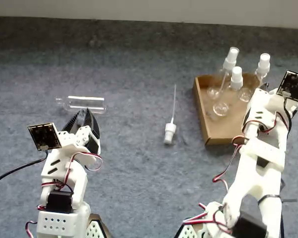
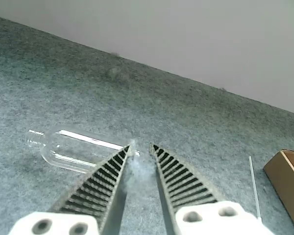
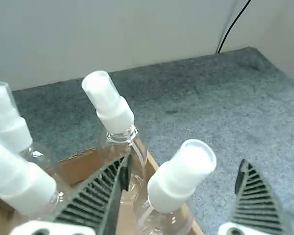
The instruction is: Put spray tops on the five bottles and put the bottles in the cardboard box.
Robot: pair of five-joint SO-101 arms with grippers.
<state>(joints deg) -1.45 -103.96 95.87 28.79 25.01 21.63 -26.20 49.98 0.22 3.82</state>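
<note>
We list the desk (image 1: 139, 64); the cardboard box (image 1: 216, 130) holding four capped bottles (image 3: 115, 122), with the right tool (image 3: 183, 164) open astride one; the uncapped bottle (image 2: 73, 149) lying crosswise just beyond the open left tool (image 2: 142, 147), the nearer arm; and the loose spray top (image 1: 170, 133) between bottle and box.
</note>
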